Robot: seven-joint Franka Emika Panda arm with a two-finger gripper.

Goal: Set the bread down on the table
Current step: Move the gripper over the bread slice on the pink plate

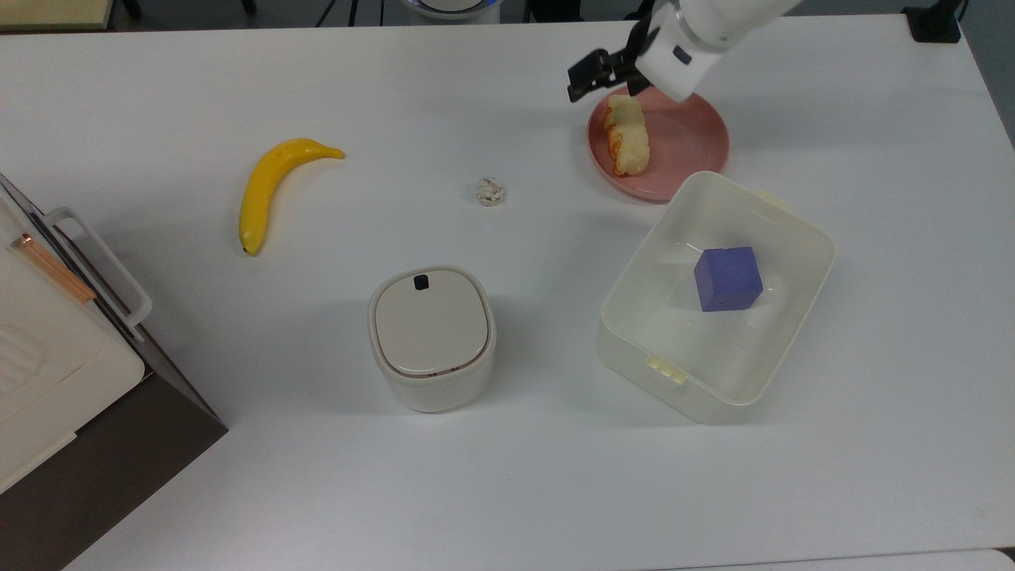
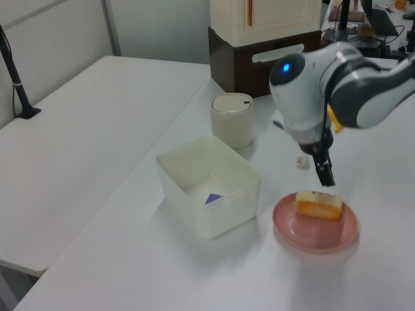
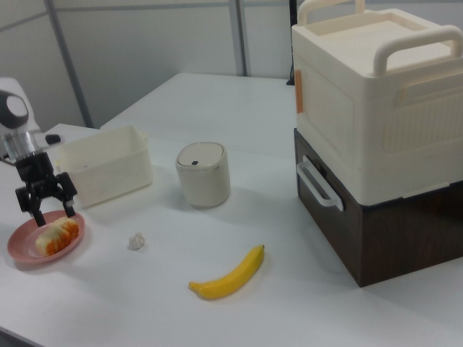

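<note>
The bread (image 1: pixel 626 135), pale yellow and bumpy with an orange-brown edge, lies on the round pink plate (image 1: pixel 698 127) toward the back right of the white table (image 1: pixel 507 476) in the top view. My gripper (image 1: pixel 610 83) hangs just above the bread's far end. In the right view the gripper (image 3: pixel 53 210) is open, one finger on each side above the bread (image 3: pixel 54 235), not touching it. The left view shows a dark fingertip (image 2: pixel 326 176) pointing down just behind the bread (image 2: pixel 319 205) on the plate (image 2: pixel 318 236).
A translucent box (image 1: pixel 793 317) holding a purple cube (image 1: pixel 728 277) sits right beside the plate. A lidded cream canister (image 1: pixel 432 337), a paper ball (image 1: pixel 490 191) and a banana (image 1: pixel 273 186) lie to the top view's left. A cream-and-brown cabinet (image 1: pixel 63 373) fills the left corner.
</note>
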